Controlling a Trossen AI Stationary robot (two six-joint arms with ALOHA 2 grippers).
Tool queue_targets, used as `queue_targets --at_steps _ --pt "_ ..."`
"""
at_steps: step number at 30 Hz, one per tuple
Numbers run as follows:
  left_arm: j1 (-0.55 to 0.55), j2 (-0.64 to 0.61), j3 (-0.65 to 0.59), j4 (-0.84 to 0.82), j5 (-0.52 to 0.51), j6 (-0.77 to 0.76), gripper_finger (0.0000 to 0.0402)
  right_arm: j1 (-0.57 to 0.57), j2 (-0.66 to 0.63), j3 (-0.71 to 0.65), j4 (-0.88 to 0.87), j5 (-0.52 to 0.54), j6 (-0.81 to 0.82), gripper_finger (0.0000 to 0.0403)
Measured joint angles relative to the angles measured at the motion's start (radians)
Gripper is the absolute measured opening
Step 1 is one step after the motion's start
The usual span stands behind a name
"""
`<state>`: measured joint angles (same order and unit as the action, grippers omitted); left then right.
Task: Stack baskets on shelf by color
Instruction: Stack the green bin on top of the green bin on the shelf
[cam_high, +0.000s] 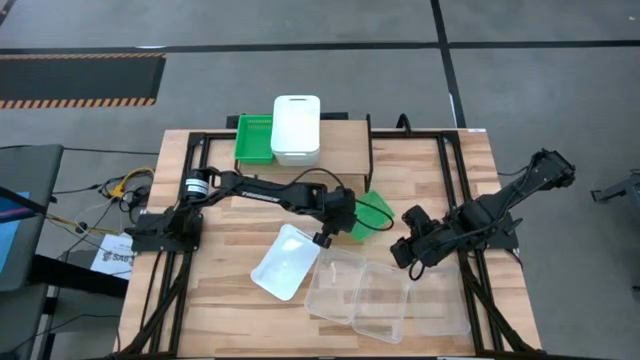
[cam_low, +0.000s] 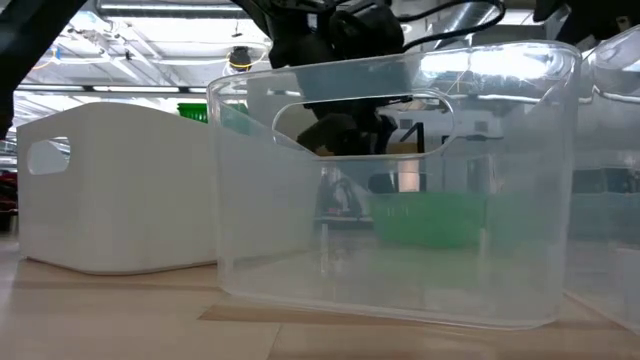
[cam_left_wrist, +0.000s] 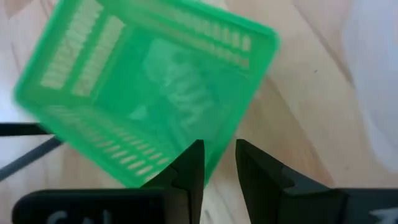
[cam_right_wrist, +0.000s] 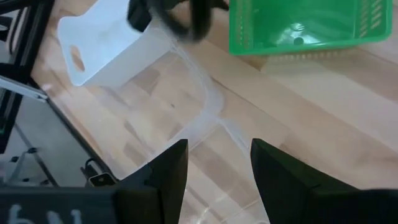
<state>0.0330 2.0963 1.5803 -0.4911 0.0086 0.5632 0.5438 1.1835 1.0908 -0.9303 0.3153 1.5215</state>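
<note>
On the shelf (cam_high: 345, 135) at the table's far side stand a green basket (cam_high: 254, 138) and a white basket (cam_high: 296, 128), side by side. Another green basket (cam_left_wrist: 143, 81) sits askew on the table in front of the shelf. My left gripper (cam_left_wrist: 217, 152) hangs just over its near rim, its fingers a narrow gap apart with the rim between them. In the high view the left gripper (cam_high: 340, 230) sits between this green basket (cam_high: 374, 213) and a white basket (cam_high: 285, 262). My right gripper (cam_right_wrist: 219, 155) stands open above the clear baskets (cam_high: 360, 290). My left gripper comes slanting down at the green basket's near rim (cam_left_wrist: 208, 140), and one finger (cam_left_wrist: 189, 168) overlaps that rim in the wrist view. I cannot tell whether it touches. The rim lies between the fingers.
Three clear baskets lie side by side near the table's front edge; the nearest (cam_low: 400, 200) fills the low view, with the white basket (cam_low: 120, 190) beside it. Black frame rails (cam_high: 455, 190) run along the table's left and right sides.
</note>
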Motion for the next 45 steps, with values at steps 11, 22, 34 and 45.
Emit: queue_targets --at_steps 11,22,34,45 --pt "-0.009 0.047 -0.002 -0.057 0.040 0.032 0.0079 -0.001 -0.001 0.000 0.046 0.002 0.000 0.0201" --pt "-0.061 0.052 0.053 -0.126 -0.051 0.020 0.0003 -0.001 -0.001 0.000 0.060 0.004 -0.002 0.0201" --pt "-0.083 0.052 0.452 -0.587 -0.061 -0.170 0.0000 -0.001 -0.001 0.000 0.057 0.009 -0.016 0.0201" --pt "-0.111 -0.186 0.631 -1.064 -0.077 -0.406 0.0000 -0.001 -0.001 0.000 0.045 0.009 -0.065 0.0201"
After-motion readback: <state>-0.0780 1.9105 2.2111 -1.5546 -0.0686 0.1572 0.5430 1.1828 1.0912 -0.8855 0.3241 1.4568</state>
